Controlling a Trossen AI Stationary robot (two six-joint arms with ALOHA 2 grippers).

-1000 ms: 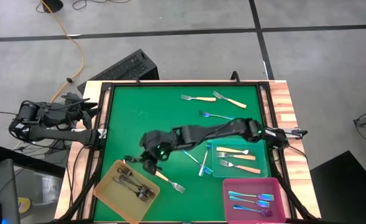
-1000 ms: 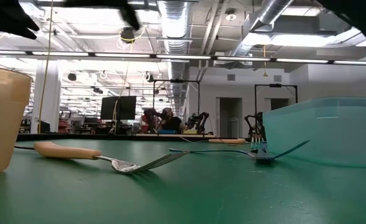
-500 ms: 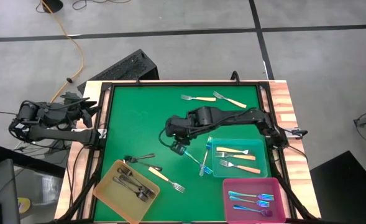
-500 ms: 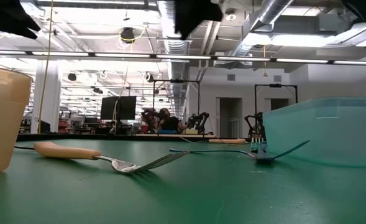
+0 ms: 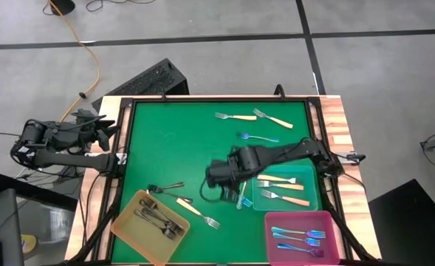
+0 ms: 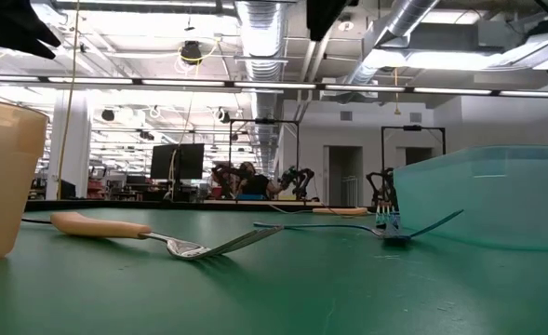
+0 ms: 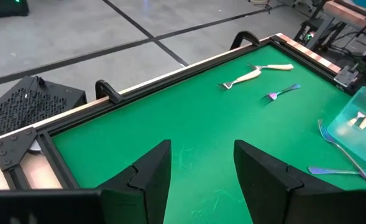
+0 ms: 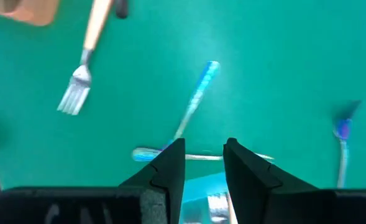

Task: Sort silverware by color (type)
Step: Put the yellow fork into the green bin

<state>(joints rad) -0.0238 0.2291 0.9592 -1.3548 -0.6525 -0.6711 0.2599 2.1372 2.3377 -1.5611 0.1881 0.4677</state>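
My right gripper [image 5: 217, 179] [image 8: 204, 167] hangs open and empty above the green mat [image 5: 173, 148], pointing steeply down. Just toward the right of it, two iridescent blue forks [image 5: 241, 193] [image 8: 195, 102] lie crossed against the teal tray [image 5: 309, 201]. A third blue fork [image 5: 258, 137] and two cream-handled forks [image 5: 235, 117] [image 5: 272, 118] lie toward the far edge. A dark-grey fork [image 5: 165, 189] and a cream-handled fork [image 5: 199, 213] [image 6: 115, 226] lie by the yellow tray [image 5: 125, 222]. My left gripper [image 7: 201, 171] waits open off the table's left edge.
The yellow tray holds several dark forks. The teal tray holds three cream-handled forks [image 5: 280, 183]. The pink tray [image 5: 334, 233] at the near right holds blue forks [image 5: 298, 236]. A raised black frame [image 5: 125, 148] and wooden borders edge the mat.
My right gripper has swung from beside the yellow tray toward the table's right, over to the crossed blue forks by the teal tray. It has kept about the same height and tipped from a shallow slant to point steeply down.
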